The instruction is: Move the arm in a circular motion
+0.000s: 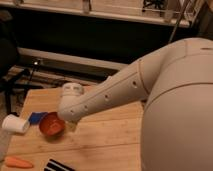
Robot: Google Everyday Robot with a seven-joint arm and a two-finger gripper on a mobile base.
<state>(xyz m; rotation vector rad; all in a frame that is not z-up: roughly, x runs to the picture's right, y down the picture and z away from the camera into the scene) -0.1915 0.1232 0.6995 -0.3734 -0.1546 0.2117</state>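
The arm [125, 90] is a very large off-white tube with a row of small dark holes. It reaches from the right of the camera view down and to the left over the wooden table [100, 145]. Its rounded capped end [71, 100] hangs just right of an orange bowl [51, 125]. The gripper is not in view; the arm's end hides whatever lies beyond it.
A white cup [15, 124] lies on its side at the table's left edge, with a blue object [36, 118] beside it. An orange carrot [19, 162] and a black-and-white striped item [60, 166] lie at the front edge. Dark shelving stands behind the table.
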